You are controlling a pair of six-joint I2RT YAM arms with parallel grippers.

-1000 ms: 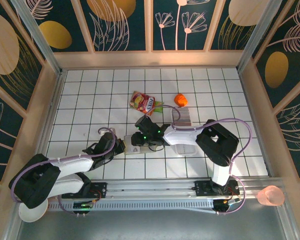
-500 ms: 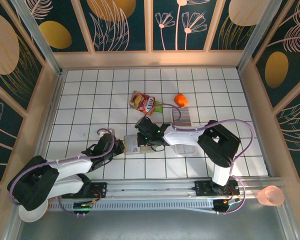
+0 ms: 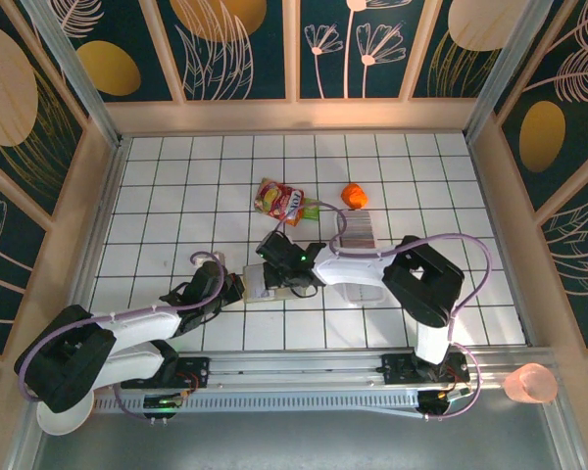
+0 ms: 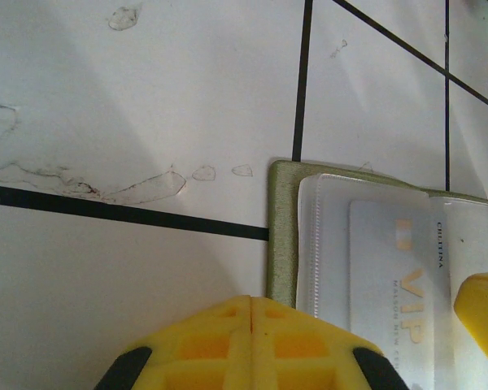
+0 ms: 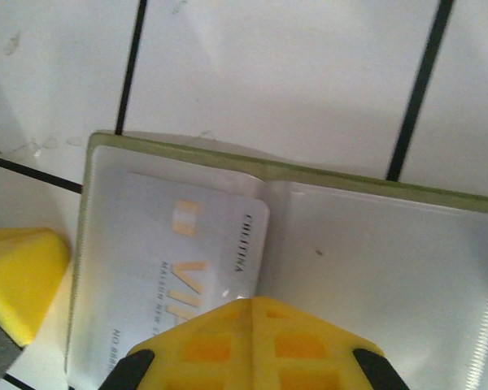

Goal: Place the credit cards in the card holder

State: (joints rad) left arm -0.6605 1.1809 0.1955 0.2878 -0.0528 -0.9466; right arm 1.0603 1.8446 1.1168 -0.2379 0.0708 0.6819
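The olive-green card holder lies open on the table, its pale inside facing up. A white card printed VIP sits in the holder's left clear pocket. My right gripper is shut, its yellow tip resting at that card's near edge. My left gripper is also shut, and its tip touches the holder's olive left edge. The other credit cards stand as a striped block to the right.
The striped cards sit in a long clear tray under my right arm. A colourful snack packet and an orange object lie behind the holder. A pink cup stands off the table at the near right.
My right gripper has closed over the open holder. My left gripper stayed still at the holder's left edge.
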